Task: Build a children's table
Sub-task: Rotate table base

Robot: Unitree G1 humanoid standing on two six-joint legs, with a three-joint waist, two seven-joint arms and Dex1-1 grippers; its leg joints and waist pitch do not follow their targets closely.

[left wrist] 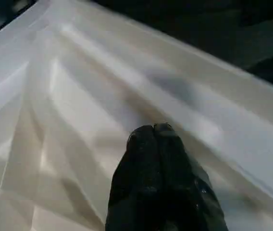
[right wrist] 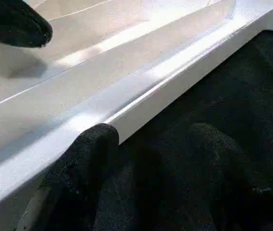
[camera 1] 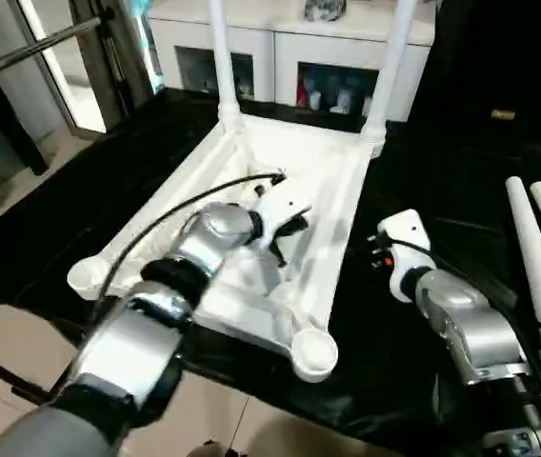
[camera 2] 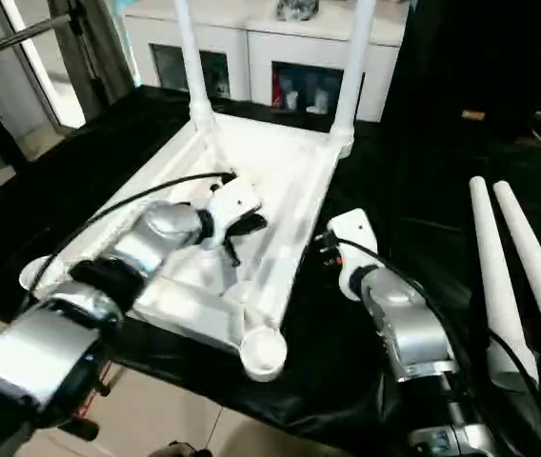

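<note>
A black sheet [camera 1: 413, 381] covers the work surface, with a white cabinet [camera 1: 290, 43] along the far wall behind it. From the head views, the children's table top [camera 1: 318, 162] lies upside down on the sheet, ribbed underside up. Two legs [camera 1: 390, 67] stand upright in its far corner sockets, while the near sockets [camera 1: 314, 352] sit empty. Two loose legs [camera 2: 499, 276] lie side by side on the sheet to the right, well apart from the top. The left gripper [camera 1: 285, 228] reaches over the ribbed underside; the right gripper [camera 2: 332, 249] sits just beside the top's right rim.

In the left wrist view, the left gripper's two black fingers [left wrist: 158, 163] are pressed together, empty, over the ribs.

In the right wrist view, the right gripper's fingers [right wrist: 86, 159] are spread apart, one against the top's rim, the other over the black sheet
</note>
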